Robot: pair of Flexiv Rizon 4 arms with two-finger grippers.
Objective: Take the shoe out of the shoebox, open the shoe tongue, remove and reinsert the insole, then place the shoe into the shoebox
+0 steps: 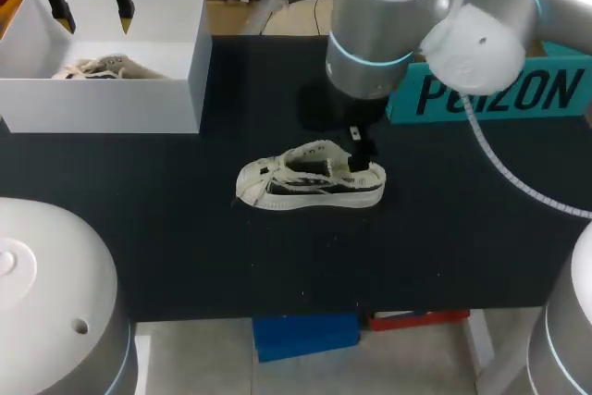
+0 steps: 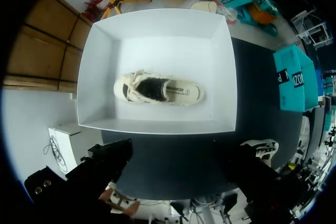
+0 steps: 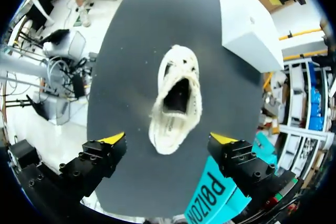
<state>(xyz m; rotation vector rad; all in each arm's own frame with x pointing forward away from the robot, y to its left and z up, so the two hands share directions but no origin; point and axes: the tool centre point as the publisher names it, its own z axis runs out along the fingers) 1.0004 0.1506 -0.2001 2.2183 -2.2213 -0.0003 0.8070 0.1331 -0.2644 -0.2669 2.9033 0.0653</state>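
Right gripper [image 3: 168, 140] hangs wide over shoe [image 3: 176, 99] on black table [image 1: 444, 247]; left gripper [image 2: 176, 160], seemingly wide, over shoebox [image 2: 100, 66].

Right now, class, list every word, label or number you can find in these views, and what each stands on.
Teal box: one large dark brand word on its side; as a brand name, it is left unquoted.
White shoebox: the shoe inside has small dark print on its insole, too small to read.
Second shoe, out on the table: no readable print.
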